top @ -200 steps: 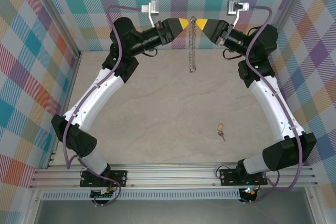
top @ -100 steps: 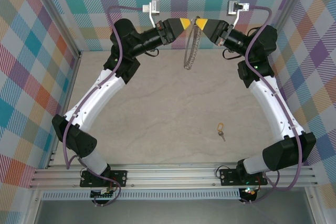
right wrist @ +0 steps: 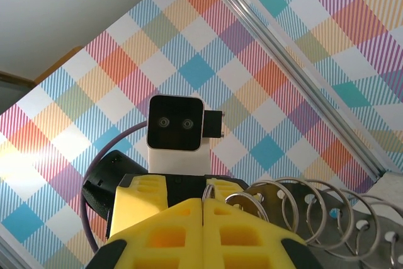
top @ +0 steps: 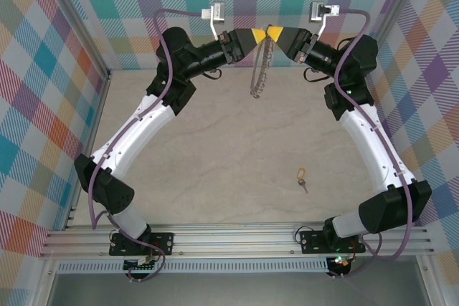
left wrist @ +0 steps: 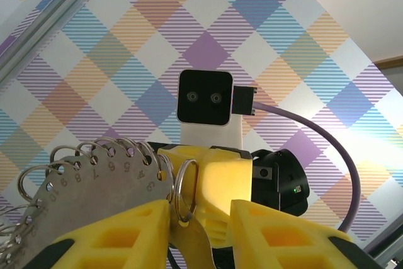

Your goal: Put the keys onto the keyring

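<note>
Keyring: a grey metal ring hanging limp in the air at 12 o'clock over the table, just before the back wall. Its top is caught where the two yellow grippers meet. In the left wrist view it appears as a flat plate stamped with numbers, each hole along its rim carrying a small wire loop. In the right wrist view the same loops fan out at 3 o'clock of the fingers.

Right gripper: jaws pressed fully together, pinching the keyring's upper edge and bearing its weight.

Left gripper: jaws partly apart. One small loop and a tab of the keyring stand in the gap, the loop against the left-hand finger and clear of the other.

Key: tiny, with a gold head and a dark shaft, lying flat on the table at about 4 o'clock from the table's centre. It is well apart from the keyring and near the right arm's forearm.

Table: pale beige with a faint marbled grain.

Walls: pastel plaid panels on three sides, framed in aluminium.

Rails: ribbed metal at 6 o'clock, carrying both arm bases.
</note>
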Available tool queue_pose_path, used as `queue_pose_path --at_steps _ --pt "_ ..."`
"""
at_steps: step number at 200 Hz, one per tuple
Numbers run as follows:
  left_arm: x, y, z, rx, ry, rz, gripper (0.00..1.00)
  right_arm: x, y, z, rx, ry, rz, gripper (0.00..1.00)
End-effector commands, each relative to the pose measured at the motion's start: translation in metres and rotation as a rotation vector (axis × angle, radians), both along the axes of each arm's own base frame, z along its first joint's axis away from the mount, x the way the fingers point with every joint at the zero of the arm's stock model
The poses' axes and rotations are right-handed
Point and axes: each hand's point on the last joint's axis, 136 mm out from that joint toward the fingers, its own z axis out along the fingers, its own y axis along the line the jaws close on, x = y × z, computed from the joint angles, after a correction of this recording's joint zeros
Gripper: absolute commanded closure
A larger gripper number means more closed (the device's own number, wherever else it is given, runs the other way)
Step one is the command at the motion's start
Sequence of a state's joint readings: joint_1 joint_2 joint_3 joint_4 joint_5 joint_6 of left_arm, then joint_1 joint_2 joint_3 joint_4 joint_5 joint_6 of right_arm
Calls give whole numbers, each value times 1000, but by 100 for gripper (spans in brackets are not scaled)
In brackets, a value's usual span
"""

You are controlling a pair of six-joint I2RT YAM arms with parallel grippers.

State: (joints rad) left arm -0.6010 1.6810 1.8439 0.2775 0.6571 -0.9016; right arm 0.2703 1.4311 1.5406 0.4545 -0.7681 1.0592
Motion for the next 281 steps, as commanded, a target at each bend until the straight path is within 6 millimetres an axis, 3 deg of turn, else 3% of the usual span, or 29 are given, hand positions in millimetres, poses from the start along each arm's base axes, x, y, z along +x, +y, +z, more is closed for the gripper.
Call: queue_pose_path --at_steps 1,49,98,120,139,159,201,227,281 --pt "-12 -1 21 -42 -64 -27 74 -12 0 11 12 -57 9 100" --pt "-10 0 23 -50 -71 -15 90 -13 0 9 4 -51 17 100" --pt "-9 -3 20 -27 -90 -13 100 -15 3 -1 -41 -24 33 100" --pt "-10 -4 18 4 -121 -6 100 -15 -2 -6 -69 2 5 64" --pt "-12 -3 15 56 -162 11 100 -15 -13 -7 -93 18 -40 51" --pt "-17 -2 9 130 -224 24 100 -14 -30 -9 -108 35 -93 46" --pt "-33 2 -12 338 -379 9 100 -18 -54 -15 -137 57 -143 44" --pt "-43 6 -24 423 -474 -13 100 -31 -48 -14 -172 39 -78 45" --pt "-53 12 -24 460 -620 -5 100 -54 -33 -19 -229 17 56 53"
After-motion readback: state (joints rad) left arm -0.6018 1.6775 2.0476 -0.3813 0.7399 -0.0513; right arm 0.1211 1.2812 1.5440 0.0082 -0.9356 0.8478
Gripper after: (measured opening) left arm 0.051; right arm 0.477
